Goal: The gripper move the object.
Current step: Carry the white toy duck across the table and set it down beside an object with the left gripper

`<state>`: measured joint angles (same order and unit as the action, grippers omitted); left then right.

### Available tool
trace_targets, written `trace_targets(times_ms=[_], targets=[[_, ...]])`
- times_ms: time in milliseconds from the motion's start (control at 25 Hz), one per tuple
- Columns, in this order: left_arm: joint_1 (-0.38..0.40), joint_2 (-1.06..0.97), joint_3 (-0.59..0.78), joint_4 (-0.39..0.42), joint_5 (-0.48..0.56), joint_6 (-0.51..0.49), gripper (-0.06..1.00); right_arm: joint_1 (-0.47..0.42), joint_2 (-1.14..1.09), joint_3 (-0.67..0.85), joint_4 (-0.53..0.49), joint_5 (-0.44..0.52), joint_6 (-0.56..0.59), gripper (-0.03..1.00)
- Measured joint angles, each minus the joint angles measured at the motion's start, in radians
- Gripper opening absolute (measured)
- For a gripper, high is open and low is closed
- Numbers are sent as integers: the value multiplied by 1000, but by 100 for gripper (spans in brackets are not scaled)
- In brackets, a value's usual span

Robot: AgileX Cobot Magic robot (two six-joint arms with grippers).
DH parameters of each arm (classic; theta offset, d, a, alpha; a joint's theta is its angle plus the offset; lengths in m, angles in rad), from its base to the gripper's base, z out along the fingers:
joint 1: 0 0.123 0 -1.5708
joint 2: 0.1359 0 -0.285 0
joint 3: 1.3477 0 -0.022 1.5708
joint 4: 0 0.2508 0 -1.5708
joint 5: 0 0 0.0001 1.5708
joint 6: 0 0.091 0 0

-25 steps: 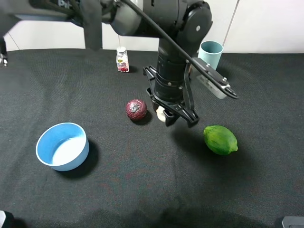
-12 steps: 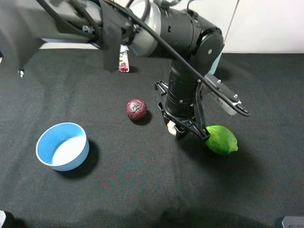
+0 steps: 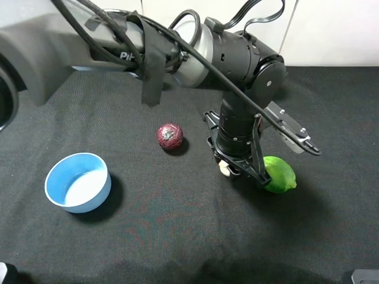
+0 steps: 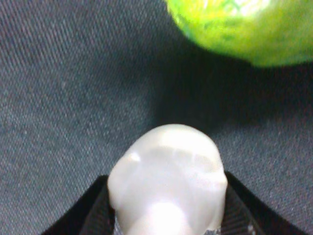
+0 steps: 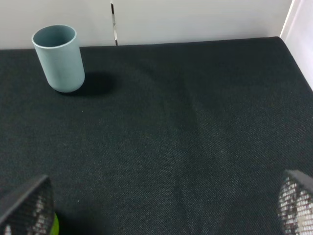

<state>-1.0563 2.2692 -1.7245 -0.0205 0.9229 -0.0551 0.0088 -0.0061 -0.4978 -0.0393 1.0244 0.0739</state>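
The object (image 3: pixel 224 169), a small cream-white lumpy toy, hangs just above the black cloth, pinched in my left gripper (image 3: pixel 228 170), which is shut on it. In the left wrist view the object (image 4: pixel 166 176) fills the lower middle, with black fingers (image 4: pixel 95 210) on either side of it. A green fruit (image 3: pixel 279 174) lies immediately to the right of the gripper, and its skin (image 4: pixel 244 24) is close ahead of the toy. My right gripper (image 5: pixel 161 210) stands open over bare cloth, with only its two fingertips (image 5: pixel 27 208) showing at the frame corners.
A dark red ball (image 3: pixel 170 136) lies left of the left arm. A blue bowl (image 3: pixel 78 181) sits at the front left. A pale blue cup (image 5: pixel 58 58) stands at the back near the white wall. The bulky left arm (image 3: pixel 237 65) spans the table's back.
The left arm has carried the object to the right and toward the front, from beside the dark red ball to right beside the green fruit. Its grip has stayed shut.
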Motion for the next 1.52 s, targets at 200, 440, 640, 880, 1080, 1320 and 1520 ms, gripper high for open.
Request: trace_targets(times_ms=[200, 440, 640, 880, 1080, 1320, 1520], targets=[[-4, 0, 0, 1, -7, -18, 51, 0, 0, 0, 0, 0, 0, 69], [-4, 0, 0, 3, -33, -26, 51, 0, 0, 0, 0, 0, 0, 69], [-4, 0, 0, 6, -51, -40, 51, 0, 0, 0, 0, 0, 0, 69], [-4, 32, 0, 11, -62, -58, 51, 0, 0, 0, 0, 0, 0, 69], [-4, 56, 1, 11, -77, -59, 51, 0, 0, 0, 0, 0, 0, 69], [-4, 73, 2, 2, -79, -59, 53, 0, 0, 0, -1, 0, 0, 69], [-4, 76, 2, 1, -82, -60, 69, 0, 0, 0, -1, 0, 0, 69]])
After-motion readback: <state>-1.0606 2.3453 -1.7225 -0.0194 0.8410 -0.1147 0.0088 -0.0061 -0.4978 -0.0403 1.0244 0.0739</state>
